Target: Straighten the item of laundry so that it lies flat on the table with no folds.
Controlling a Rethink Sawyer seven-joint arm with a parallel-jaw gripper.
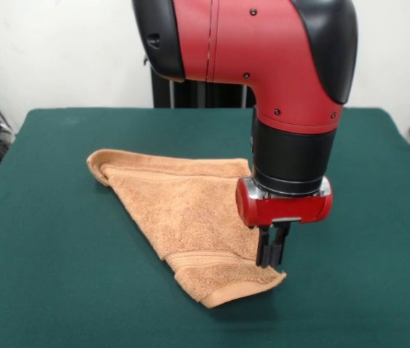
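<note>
Green tabletop [60, 239] fills the view, white wall behind it. Orange-tan towel [180, 210] lies near the middle, folded into a rough triangle, one rolled corner at upper left, banded hem at the lower point. Red and black arm [277, 72] hangs above its right edge. Claw [272, 250] fingers sit pressed together, tips touching or just above the towel's lower right corner; grip uncertain.

Your red and black robot arm [292, 80] reaches down from above, its wrist vertical. Your gripper [272, 250], with short black fingers [265, 248] drawn close together, points straight down below a red wrist block.
</note>
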